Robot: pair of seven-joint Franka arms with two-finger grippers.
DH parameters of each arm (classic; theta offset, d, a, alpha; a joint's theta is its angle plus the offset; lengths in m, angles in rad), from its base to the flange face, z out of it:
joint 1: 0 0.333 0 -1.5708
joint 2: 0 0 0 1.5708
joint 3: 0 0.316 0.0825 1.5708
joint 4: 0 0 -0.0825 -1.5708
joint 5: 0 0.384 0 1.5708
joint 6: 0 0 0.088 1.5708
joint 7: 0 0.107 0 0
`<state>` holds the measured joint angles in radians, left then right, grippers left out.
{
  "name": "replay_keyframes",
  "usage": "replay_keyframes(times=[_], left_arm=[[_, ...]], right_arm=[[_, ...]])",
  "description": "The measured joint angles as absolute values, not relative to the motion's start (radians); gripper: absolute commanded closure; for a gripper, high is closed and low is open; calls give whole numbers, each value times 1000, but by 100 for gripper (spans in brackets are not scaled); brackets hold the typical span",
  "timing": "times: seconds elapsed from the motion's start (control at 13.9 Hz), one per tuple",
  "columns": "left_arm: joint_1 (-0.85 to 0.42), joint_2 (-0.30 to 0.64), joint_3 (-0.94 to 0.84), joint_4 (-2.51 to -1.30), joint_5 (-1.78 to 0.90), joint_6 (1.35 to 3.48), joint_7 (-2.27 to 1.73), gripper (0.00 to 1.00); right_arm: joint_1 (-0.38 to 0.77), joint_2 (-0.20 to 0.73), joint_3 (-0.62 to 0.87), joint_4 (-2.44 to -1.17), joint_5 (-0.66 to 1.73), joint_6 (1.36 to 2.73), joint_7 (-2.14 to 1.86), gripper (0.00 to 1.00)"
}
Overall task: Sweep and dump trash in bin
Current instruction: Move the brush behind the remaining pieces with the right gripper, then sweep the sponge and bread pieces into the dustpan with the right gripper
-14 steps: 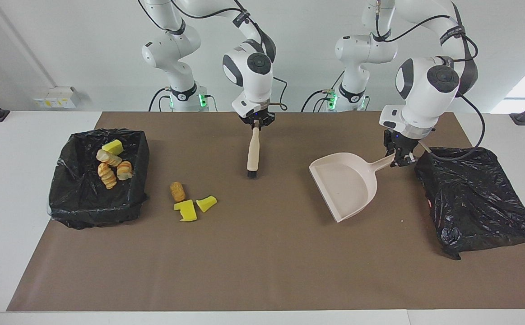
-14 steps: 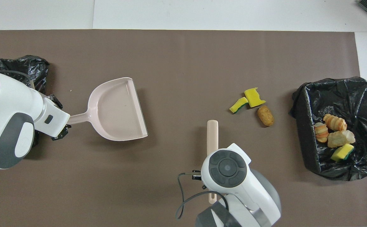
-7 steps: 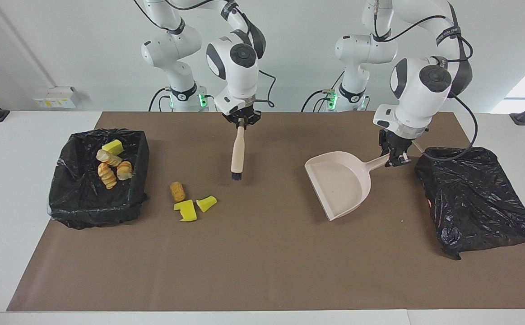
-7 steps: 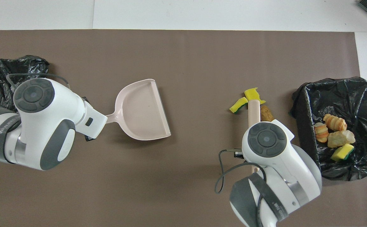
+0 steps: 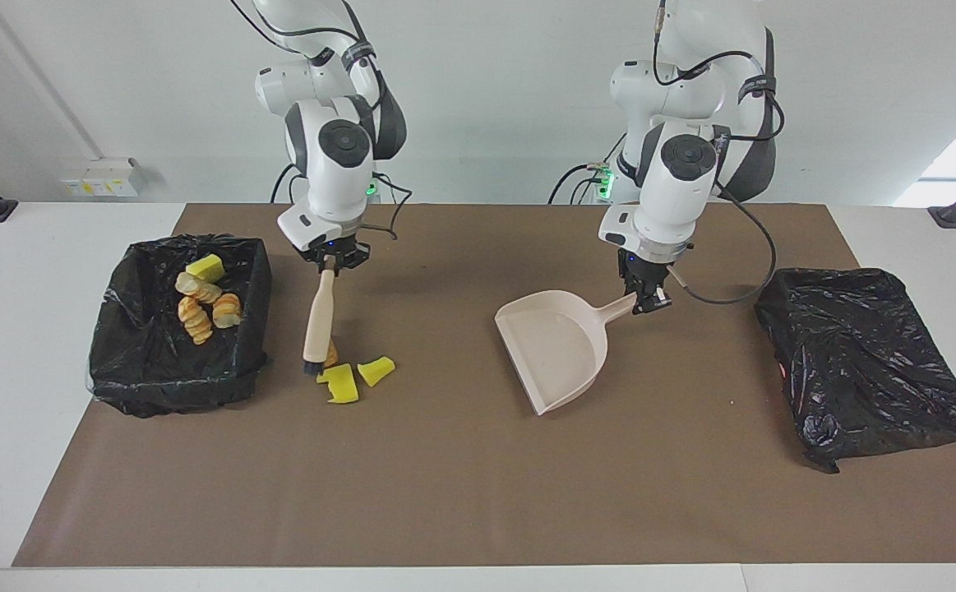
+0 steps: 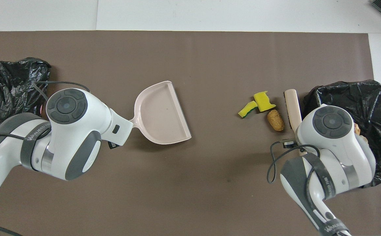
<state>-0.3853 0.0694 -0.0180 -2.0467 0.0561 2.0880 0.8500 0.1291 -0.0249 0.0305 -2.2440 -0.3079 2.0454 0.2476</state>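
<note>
Three pieces of trash lie on the brown mat beside the bin: a tan lump (image 5: 330, 355) (image 6: 275, 120) and two yellow wedges (image 5: 339, 384) (image 5: 376, 370) (image 6: 264, 101) (image 6: 247, 109). My right gripper (image 5: 331, 256) is shut on the handle of a beige brush (image 5: 318, 316) (image 6: 292, 105), which hangs bristles down between the bin and the tan lump. My left gripper (image 5: 646, 298) is shut on the handle of the beige dustpan (image 5: 556, 349) (image 6: 164, 113), held over mid-table with its mouth toward the trash. The black-lined bin (image 5: 140, 386) (image 6: 341, 90) holds several scraps (image 5: 198, 308).
A crumpled black bag (image 5: 864, 362) (image 6: 3, 85) lies at the left arm's end of the mat. Bare mat separates the dustpan from the loose trash. In the overhead view the right arm covers most of the bin's contents.
Both arms moved toward the right arm's end. The brush passed over the loose trash to the bin side. The dustpan came closer to the trash.
</note>
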Motion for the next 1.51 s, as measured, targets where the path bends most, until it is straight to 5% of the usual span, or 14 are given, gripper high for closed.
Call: replay_keyframes(times=[1.51], left_arm=[[-429, 87, -16, -2071, 55, 2091, 782, 100]], right_arm=[[404, 179, 59, -2070, 59, 2094, 241, 100]])
